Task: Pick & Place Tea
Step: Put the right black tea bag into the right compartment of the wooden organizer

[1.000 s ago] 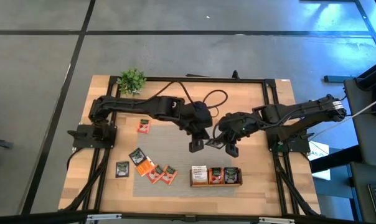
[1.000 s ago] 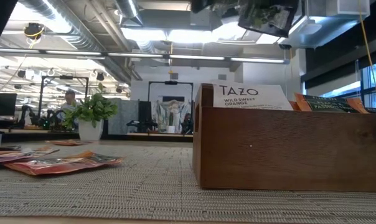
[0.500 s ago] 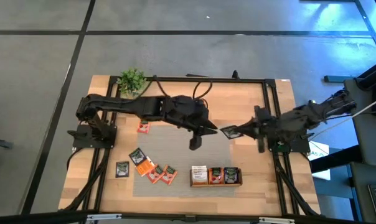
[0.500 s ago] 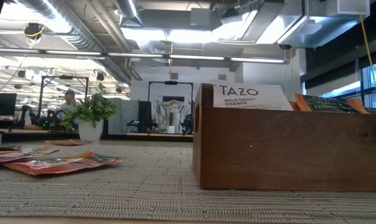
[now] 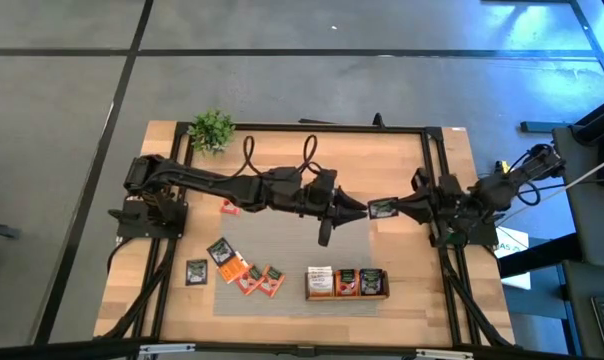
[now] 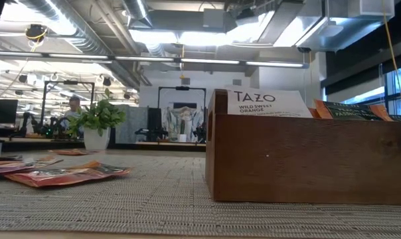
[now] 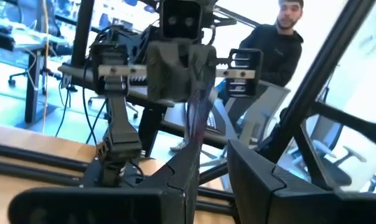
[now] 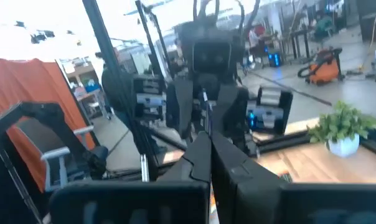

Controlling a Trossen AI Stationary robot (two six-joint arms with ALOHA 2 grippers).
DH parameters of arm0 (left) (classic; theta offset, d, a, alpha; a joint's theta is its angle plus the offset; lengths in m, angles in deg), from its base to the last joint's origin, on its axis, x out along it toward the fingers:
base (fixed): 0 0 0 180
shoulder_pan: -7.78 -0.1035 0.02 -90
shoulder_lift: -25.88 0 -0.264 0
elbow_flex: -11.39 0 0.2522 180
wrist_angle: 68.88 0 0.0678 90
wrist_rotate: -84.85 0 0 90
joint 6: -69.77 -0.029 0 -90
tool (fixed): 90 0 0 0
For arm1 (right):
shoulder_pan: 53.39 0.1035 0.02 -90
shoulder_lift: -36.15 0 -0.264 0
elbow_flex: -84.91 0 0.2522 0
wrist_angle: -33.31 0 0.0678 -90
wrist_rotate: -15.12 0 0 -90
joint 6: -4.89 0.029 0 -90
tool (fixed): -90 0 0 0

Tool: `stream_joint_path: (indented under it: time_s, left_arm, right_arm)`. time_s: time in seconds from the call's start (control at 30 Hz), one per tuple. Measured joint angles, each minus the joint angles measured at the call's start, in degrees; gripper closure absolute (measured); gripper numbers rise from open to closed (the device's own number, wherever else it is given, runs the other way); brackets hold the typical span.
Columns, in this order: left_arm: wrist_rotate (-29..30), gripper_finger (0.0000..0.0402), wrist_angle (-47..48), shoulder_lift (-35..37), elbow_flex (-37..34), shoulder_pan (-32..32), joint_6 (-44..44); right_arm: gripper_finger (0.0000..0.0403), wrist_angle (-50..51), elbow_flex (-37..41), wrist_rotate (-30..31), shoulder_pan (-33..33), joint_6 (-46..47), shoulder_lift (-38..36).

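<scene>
High view: mid-air hand-off over the table, one sachet between two arms

Left arm reaches in from its side, right arm from the other, and the two meet nose to nose above the far part of the grey mat; between them hangs the sachet, clear of the table and well up from the wooden tray. Right jaws are pinched flat together on the sachet, which the left wrist view shows edge-on below the opposite wrist; left jaws stand a little apart, a narrow gap showing between them; whether they touch the sachet I cannot tell.

So the step in hand looks like the exchange itself, and the way to do it well is patience: the left arm should go straight in along its own line, not sideways, and close on the sachet, so a finger does not drag the thin packet askew; the right arm should hold firm and not open until the left has a grip. After that, I judge the carry to the tray calls for a turn of the wrist so the sachet goes in edge-first, upright beside the ones already standing there.

Several loose sachets lie on the near left of the mat, with two more off it, so plenty is left to do.
</scene>
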Motion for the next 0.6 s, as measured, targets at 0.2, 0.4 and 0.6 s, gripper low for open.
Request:
stream_joint_path:
  time_s: [0.2,0.4,0.6]
  left_arm:
    - [3.3,0.0322,-1.3,-0.6,-0.1,0.4,0.2]
    - [9.2,0.0322,-1.4,-0.6,-0.1,0.5,-1.5]
    - [9.3,0.0324,-1.5,-0.6,-0.1,0.3,-3.4]
  right_arm:
    - [0.0401,-0.9,0.0,0.7,-0.1,-2.8,0.4]
    - [0.0401,-0.8,0.0,1.5,-0.1,-2.8,1.5]
    - [0.0401,-1.5,0.0,3.0,-0.2,-2.8,3.4]
